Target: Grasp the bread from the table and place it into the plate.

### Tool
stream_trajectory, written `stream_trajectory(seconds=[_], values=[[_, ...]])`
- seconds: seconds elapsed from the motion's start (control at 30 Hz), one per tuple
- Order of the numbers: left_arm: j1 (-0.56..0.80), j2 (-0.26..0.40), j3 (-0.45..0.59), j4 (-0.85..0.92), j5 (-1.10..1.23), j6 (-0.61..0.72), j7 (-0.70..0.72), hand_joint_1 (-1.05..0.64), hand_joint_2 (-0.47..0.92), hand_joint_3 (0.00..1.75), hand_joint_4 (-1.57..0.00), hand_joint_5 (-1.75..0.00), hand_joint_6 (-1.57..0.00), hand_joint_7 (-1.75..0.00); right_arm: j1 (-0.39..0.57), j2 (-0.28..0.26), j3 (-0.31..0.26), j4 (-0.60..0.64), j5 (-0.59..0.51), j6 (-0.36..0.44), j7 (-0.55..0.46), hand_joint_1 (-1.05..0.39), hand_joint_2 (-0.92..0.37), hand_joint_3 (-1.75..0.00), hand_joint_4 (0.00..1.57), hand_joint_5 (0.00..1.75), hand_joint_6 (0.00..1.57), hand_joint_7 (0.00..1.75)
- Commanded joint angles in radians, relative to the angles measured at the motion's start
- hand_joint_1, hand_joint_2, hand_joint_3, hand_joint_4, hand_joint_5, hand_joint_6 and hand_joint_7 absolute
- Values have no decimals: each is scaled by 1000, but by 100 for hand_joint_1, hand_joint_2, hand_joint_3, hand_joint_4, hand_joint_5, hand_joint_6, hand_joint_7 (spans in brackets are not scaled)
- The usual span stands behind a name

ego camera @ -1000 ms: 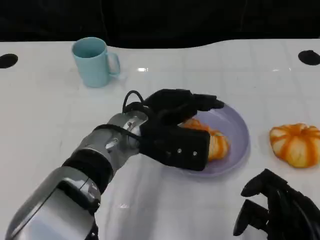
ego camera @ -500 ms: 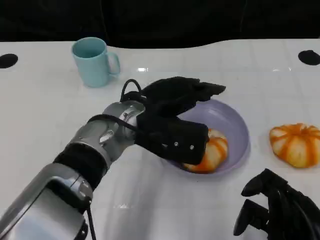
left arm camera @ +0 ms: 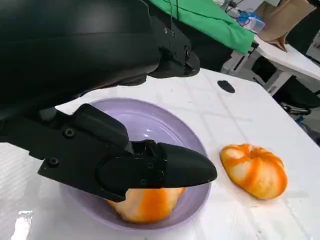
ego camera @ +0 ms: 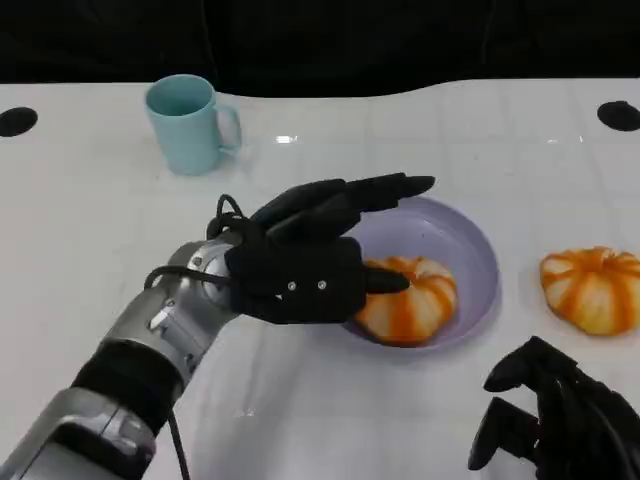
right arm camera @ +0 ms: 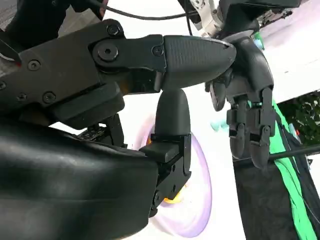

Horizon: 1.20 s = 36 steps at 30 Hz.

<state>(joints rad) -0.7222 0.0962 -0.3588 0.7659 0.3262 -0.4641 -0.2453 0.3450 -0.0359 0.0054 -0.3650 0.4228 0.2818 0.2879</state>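
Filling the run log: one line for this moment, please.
bread in plate | left hand open above | right hand idle

The plate sits on the worktop, near the middle. One bread lies in the plate, at its near side. The left hand is just left of the plate, with its fingers reaching over the rim. A second bread lies on the worktop to the right of the plate, apart from it. The cup stands far back on the left. The right hand is at the near right corner.
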Motion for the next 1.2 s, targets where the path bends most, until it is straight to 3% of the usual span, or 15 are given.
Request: stream_trajectory(seconds=[0.03, 0.2, 0.27, 0.37, 0.47, 0.6, 0.8, 1.03, 1.2], values=[[82, -22, 85, -50, -139, -69, -23, -67, 92, 36, -22, -81, -42, -7, 0, -9, -13, 1, 10, 0, 2, -52, -92, -45, 60, 175, 37, 168], [205, -74, 164, -139, -307, -103, -60, -53, 92, 29, -38, -121, -64, -23, -1, -12, -16, -3, 14, 8, 2, -51, -92, -46, 59, 175, 37, 168], [244, -83, 180, -179, -360, -86, -92, -51, 92, 28, -40, -132, -52, -72, -4, -11, -18, 0, 15, 9, 2, -51, -92, -45, 60, 175, 37, 168], [300, -98, 201, -239, -405, -79, -104, -53, 92, 30, -41, -148, -39, -125, -7, -11, -19, -2, 19, 19, -2, -51, -92, -45, 60, 175, 37, 167], [352, -110, 217, -305, -436, -58, -103, -59, 92, 34, -43, -165, -37, -150, -9, -11, -19, -2, 18, 20, -1, -51, -92, -45, 60, 175, 37, 167], [427, -134, 239, -426, -521, 41, -112, -64, 92, 36, -53, -174, -43, -162, -9, -12, -18, -2, 10, 17, 0, -51, -92, -45, 60, 175, 38, 167], [530, -153, 268, -573, -693, 182, -182, -60, 92, 39, -64, -175, -47, -164, -8, -14, -20, -7, 15, 25, 0, -51, -92, -45, 60, 175, 38, 167], [603, -127, 299, -659, -807, 277, -301, -63, 92, 39, -68, -175, -50, -166, -8, -17, -22, -7, 19, 26, 8, -51, -92, -44, 60, 175, 38, 166], [685, -128, 326, -728, -852, 363, -282, -66, 92, 35, -77, -175, -57, -171, -6, -17, -28, -6, 31, 29, 9, -52, -92, -44, 60, 175, 39, 165]])
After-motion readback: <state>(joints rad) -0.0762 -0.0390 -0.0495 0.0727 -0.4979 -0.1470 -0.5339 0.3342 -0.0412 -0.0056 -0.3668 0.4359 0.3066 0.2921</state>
